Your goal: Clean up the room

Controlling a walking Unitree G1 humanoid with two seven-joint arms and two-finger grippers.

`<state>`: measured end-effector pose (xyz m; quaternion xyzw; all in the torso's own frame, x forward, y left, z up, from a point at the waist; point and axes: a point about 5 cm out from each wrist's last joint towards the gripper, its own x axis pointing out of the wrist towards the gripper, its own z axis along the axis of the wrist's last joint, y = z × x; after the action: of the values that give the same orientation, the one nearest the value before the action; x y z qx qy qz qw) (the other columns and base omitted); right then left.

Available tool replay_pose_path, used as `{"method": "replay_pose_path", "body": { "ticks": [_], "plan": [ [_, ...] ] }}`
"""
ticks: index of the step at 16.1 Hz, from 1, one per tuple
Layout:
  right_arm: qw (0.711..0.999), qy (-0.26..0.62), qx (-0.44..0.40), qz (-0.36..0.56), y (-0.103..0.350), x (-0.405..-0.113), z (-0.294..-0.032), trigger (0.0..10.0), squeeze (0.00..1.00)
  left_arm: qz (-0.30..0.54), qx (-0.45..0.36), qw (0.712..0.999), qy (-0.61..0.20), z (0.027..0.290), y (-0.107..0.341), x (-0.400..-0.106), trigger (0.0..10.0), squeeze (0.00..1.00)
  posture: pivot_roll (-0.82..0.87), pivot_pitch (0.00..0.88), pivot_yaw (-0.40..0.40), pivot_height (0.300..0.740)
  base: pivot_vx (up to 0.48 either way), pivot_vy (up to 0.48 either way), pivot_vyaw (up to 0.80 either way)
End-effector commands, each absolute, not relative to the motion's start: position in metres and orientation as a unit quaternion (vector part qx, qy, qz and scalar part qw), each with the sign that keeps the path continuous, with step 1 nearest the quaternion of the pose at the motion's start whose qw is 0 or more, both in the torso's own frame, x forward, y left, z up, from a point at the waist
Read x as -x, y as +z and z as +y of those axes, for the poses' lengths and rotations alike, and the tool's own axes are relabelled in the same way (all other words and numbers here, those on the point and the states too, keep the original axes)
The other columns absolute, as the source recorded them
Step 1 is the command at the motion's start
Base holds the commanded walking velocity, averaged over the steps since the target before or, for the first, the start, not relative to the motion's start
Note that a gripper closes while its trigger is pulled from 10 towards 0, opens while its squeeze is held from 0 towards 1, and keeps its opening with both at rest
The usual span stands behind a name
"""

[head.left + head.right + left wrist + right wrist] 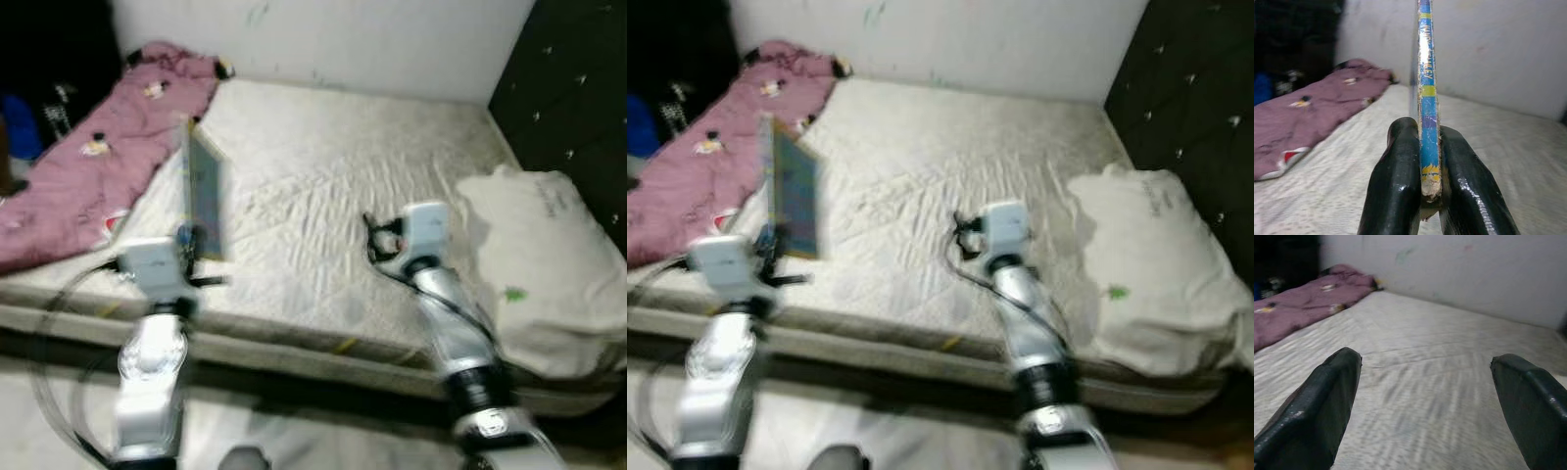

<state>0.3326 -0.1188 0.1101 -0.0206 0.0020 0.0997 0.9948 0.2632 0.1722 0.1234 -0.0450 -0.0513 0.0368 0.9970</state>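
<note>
While the left pincer [1422, 196] clamps a thin blue worn-edged book [1427, 98] upright above the white-sheeted bed [323, 196], the right pincer [1425, 382] hangs open beside a white pillow [544, 264]; a pink blanket [98, 166] lies along the far left.

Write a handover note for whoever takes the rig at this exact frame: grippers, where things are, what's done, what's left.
Left gripper: shut on the thin book, held upright by its lower edge above the near-left part of the bed.
Right gripper: open, holding nothing, out over the middle of the mattress.
Pink blanket: bunched along the bed's left side.
White pillow: at the right, by the dark headboard.
Done: book is off the bed.
Left: put the book away; the blanket probably still needs tidying.
</note>
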Motion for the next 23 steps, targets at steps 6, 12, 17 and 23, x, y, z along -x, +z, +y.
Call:
{"method": "replay_pose_path", "body": {
  "ticks": [6, 12, 17, 23],
  "plan": [
    [0.995, 0.094, 0.029, -0.009, 0.1159, -0.3357, -0.1236, 10.0, 0.0, -0.071, 0.048, 0.996, 0.037, 0.1666, 0.1335, -0.2665, 10.0, 0.0, 0.06, 0.0, -0.052, 0.74, 0.048, 0.0, 0.0],
    [0.995, 0.092, 0.028, -0.008, 0.1152, -0.336, -0.1241, 10.0, 0.0, -0.076, 0.049, 0.995, 0.035, 0.1657, 0.1348, -0.2678, 10.0, 0.0, 0.06, 0.0, -0.05, 0.74, 0.0, 0.0, -0.4],
    [0.995, 0.091, 0.028, -0.007, 0.1154, -0.3368, -0.1243, 10.0, 0.0, -0.082, 0.051, 0.995, 0.024, 0.1636, 0.1365, -0.2678, 10.0, 0.0, 0.06, 0.0, -0.052, 0.74, 0.252, 0.0, 0.0],
    [0.995, 0.094, 0.032, -0.011, 0.1161, -0.3374, -0.1235, 10.0, 0.0, -0.083, 0.048, 0.995, 0.023, 0.1641, 0.1363, -0.2679, 10.0, 0.0, 0.07, 0.0, -0.053, 0.74, 0.323, 0.0, 0.0]
  ]
}}
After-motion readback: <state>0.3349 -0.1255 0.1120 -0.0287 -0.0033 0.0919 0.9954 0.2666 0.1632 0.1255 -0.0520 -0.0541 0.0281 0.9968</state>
